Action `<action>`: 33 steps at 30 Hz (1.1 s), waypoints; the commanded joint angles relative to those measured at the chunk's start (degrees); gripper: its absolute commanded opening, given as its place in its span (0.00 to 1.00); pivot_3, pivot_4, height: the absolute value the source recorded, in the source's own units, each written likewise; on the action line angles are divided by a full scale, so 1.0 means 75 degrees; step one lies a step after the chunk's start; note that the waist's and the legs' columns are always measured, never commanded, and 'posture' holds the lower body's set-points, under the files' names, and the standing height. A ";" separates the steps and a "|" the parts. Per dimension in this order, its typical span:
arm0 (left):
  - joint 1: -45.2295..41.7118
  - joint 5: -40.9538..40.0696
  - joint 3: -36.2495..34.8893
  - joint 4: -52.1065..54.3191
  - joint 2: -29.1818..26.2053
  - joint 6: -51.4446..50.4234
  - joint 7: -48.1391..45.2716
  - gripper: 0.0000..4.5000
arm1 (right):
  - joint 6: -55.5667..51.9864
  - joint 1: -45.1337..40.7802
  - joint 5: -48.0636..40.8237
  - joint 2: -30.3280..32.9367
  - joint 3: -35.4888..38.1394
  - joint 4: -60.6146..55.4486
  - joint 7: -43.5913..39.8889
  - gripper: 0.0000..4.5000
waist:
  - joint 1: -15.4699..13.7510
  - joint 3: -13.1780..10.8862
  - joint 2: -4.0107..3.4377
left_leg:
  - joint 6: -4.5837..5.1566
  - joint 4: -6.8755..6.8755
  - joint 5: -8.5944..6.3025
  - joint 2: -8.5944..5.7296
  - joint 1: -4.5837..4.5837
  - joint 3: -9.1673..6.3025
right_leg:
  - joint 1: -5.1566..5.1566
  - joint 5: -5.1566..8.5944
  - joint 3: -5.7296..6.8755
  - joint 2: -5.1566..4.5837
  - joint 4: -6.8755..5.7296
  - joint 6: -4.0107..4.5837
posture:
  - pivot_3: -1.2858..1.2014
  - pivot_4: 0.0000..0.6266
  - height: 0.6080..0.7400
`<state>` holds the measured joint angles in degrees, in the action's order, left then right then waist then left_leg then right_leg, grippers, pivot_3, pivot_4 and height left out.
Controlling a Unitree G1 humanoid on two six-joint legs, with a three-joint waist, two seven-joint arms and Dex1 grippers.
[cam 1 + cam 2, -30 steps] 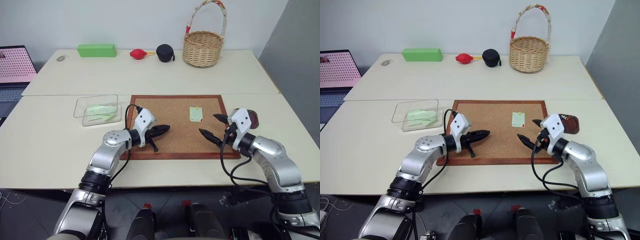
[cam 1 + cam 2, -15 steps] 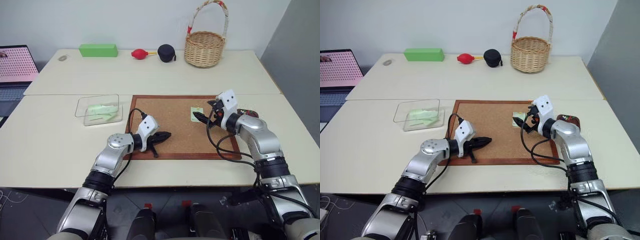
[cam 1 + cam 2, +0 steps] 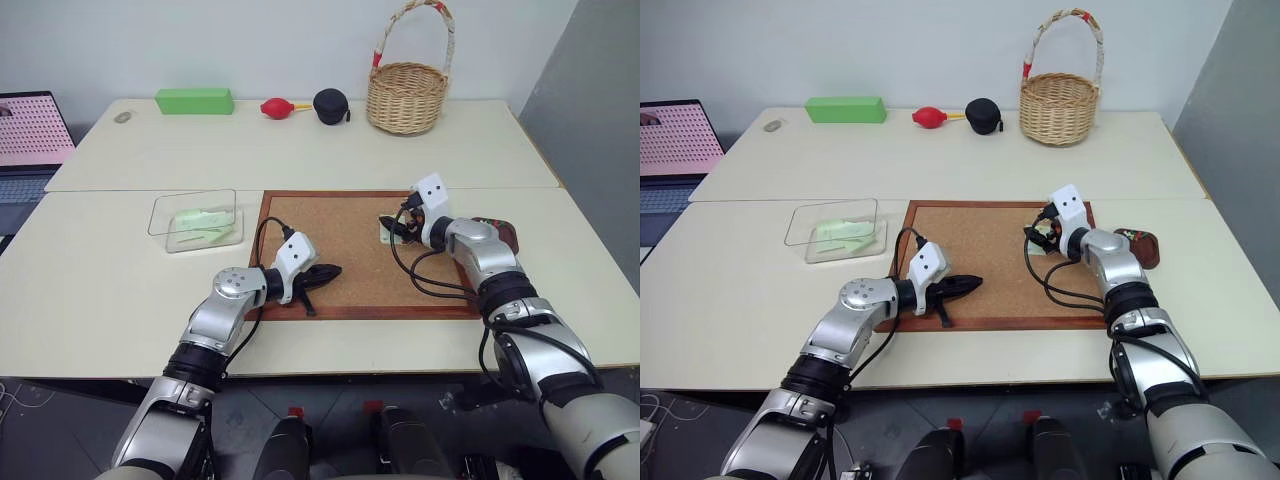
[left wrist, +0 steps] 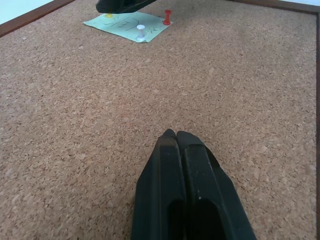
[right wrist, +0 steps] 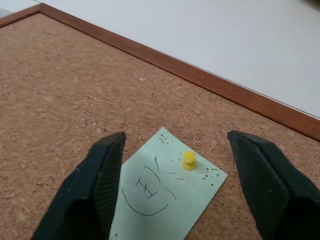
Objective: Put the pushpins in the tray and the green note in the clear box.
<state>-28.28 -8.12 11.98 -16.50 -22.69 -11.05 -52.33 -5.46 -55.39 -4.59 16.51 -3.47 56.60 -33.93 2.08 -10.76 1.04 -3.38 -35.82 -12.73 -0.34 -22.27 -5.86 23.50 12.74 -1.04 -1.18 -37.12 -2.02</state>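
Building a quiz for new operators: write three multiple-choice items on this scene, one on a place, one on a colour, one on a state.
1. Where does the green note lie?
A. on the corkboard
B. in the wicker basket
C. on the laptop

2. What colour is the pushpin between the right gripper fingers?
A. blue
B. yellow
C. black

3. How do the left gripper fingers stand?
A. wide apart
B. shut on a pin
C. shut on nothing

Key: 1 A, the note sits pinned on the cork. 2 B, its head is yellow. 3 C, the fingers touch, nothing between them.

Green note (image 5: 165,187) flat on corkboard, yellow pushpin (image 5: 188,160) upright in it; tray (image 3: 1137,246) beside board.
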 commanded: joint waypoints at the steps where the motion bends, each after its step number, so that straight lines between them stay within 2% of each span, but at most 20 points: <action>1: 0.0256 0.0166 0.0167 0.0151 -0.0092 -0.0194 -0.0068 0.00 | 0.0460 -0.0362 0.0155 -0.0089 0.0123 0.0425 0.0128 0.53 | 0.0009 0.0000 0.0000 | 0.0000 0.0002 0.0000 0.0000 0.0000 0.0000 | 0.0000 0.0000 -0.0001 0.0000 0.0000 0.0000 | 0.52 0.24 1.00; 13: 0.0350 0.0165 0.0156 0.0309 -0.0150 -0.0340 -0.0015 0.00 | 0.0717 -0.0489 0.0223 -0.0136 0.0242 0.0704 0.0198 0.02 | 0.0110 0.0000 -0.0001 | 0.0000 0.0003 0.0000 0.0001 0.0004 0.0000 | 0.0000 0.0000 -0.0002 0.0001 -0.0003 0.0000 | 0.52 0.24 1.00; 25: 0.0365 0.0382 0.0336 0.0162 -0.0251 -0.0688 0.0023 0.00 | 0.0591 -0.0285 0.0005 -0.0092 0.0430 -0.0063 0.0003 0.01 | 0.0128 0.0000 -0.0001 | 0.0000 0.0003 0.0000 0.0000 0.0004 0.0000 | 0.0000 0.0000 -0.0002 0.0001 -0.0004 0.0000 | 0.52 0.24 1.00; 33: 0.0376 0.0514 0.0420 0.0075 -0.0278 -0.0711 0.0042 0.00 | 0.0230 0.0205 0.0045 0.0050 0.0495 -0.1130 0.0118 0.01 | 0.0142 0.0002 -0.0004 | 0.0000 0.0002 0.0000 0.0001 0.0040 0.0005 | -0.0025 0.0001 -0.0009 0.0001 -0.0010 -0.0001 | 0.52 0.24 1.00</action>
<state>-27.28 -6.83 12.35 -13.58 -23.82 -14.60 -51.81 -3.09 -54.42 -3.52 15.88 -1.14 52.05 -33.48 3.15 -10.75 1.01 -3.37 -35.81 -12.73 -0.34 -21.94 -5.83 23.29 12.75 -1.11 -1.18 -37.19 -2.03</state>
